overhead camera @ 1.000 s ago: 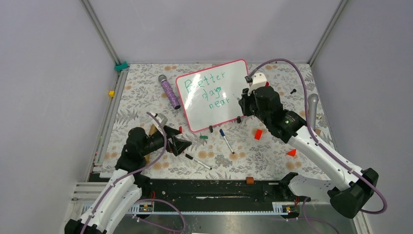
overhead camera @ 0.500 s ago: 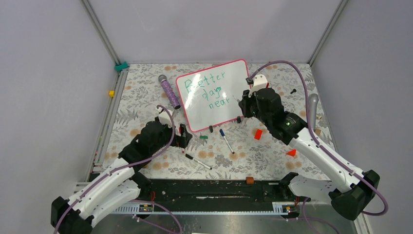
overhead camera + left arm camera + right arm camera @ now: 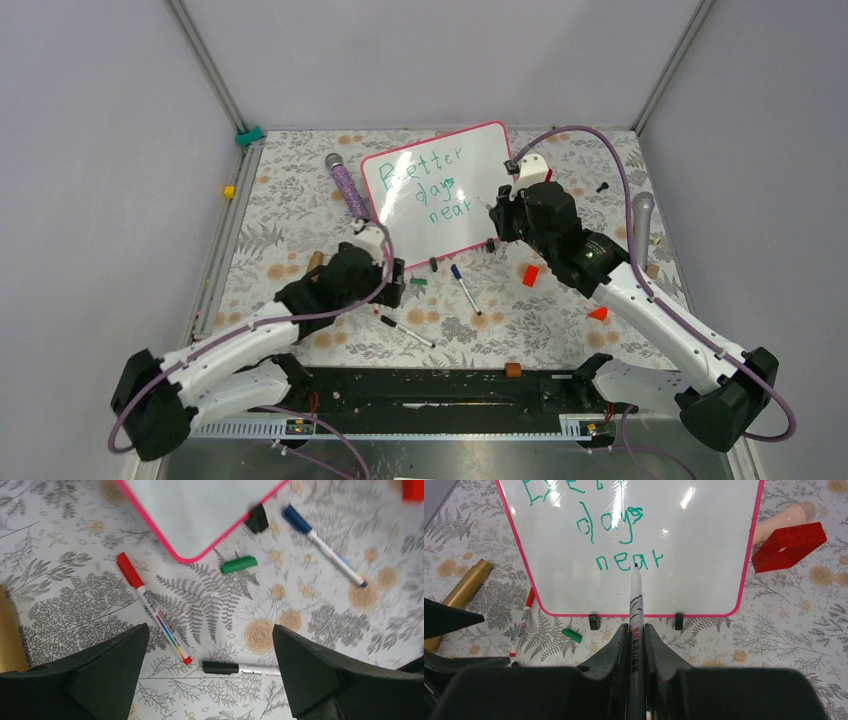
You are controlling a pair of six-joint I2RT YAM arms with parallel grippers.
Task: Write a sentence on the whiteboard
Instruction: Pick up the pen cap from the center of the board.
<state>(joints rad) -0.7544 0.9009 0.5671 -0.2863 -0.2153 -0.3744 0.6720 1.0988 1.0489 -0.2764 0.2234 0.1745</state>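
Note:
The whiteboard stands tilted at the back centre of the table, pink-framed, with the green sentence "Better days near" on it. My right gripper is at the board's right side, shut on a grey marker. The marker's tip points at the word "near" on the whiteboard. My left gripper hangs open over the mat just off the whiteboard's near-left corner. Beneath it lie a red-capped marker and a black-capped marker.
A green cap and a blue-capped marker lie in front of the board. A purple microphone is left of it and a grey one right. Red blocks and a gold cylinder lie nearby.
My left arm has turned and come down a little near the board's near-left corner, its gripper staying open. The right arm with the marker has barely moved.

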